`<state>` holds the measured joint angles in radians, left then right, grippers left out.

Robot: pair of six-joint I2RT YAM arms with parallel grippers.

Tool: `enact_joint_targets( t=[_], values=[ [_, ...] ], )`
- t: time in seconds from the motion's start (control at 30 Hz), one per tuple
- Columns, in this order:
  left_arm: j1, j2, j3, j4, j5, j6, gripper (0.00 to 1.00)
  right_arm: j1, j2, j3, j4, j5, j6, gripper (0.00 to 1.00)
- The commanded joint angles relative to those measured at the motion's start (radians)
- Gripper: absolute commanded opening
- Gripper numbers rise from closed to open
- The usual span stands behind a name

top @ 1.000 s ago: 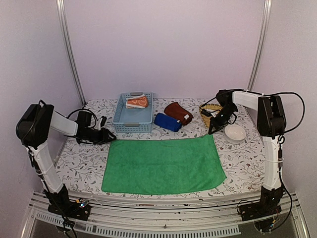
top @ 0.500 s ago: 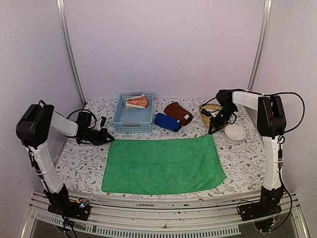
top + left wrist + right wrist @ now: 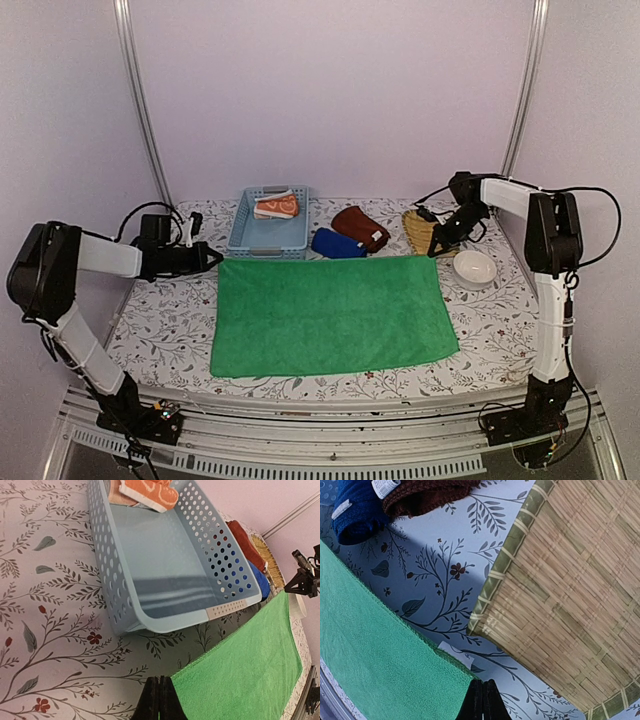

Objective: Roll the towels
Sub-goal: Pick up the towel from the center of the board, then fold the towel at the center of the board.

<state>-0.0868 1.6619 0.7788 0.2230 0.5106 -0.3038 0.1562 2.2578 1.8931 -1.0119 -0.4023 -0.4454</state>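
Note:
The green towel point(image 3: 330, 313) lies spread flat across the middle of the table. My left gripper point(image 3: 213, 258) is shut on its far left corner point(image 3: 176, 681), low over the table. Pinching the far right corner point(image 3: 468, 674), my right gripper point(image 3: 437, 250) is also shut. An orange patterned towel point(image 3: 276, 206) sits folded in the far end of the blue basket point(image 3: 125, 605). The dark blue towel point(image 3: 337, 243) and maroon towel point(image 3: 360, 227) lie rolled up behind the green one.
The light blue basket point(image 3: 268, 238) stands just behind the green towel's far left corner. A woven wicker tray point(image 3: 570, 580) lies close behind my right gripper. A white bowl point(image 3: 474, 268) stands right of the towel.
The left gripper closed on the towel's far left corner. Both arms then drew back toward the far side, dragging the green towel away from the front edge and pulling it flatter.

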Motion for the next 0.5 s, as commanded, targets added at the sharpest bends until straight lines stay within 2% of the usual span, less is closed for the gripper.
enact_joint_targets(
  t=[0.0,0.47],
  values=[
    [0.003,-0.04,-0.022,0.039,-0.026,-0.006,0.0,-0.003,-0.044,-0.004,0.045,-0.042,-0.039,0.02],
    [0.002,-0.151,-0.054,-0.014,-0.019,-0.033,0.0,-0.003,-0.17,-0.164,0.168,-0.095,-0.108,0.02]
  ],
)
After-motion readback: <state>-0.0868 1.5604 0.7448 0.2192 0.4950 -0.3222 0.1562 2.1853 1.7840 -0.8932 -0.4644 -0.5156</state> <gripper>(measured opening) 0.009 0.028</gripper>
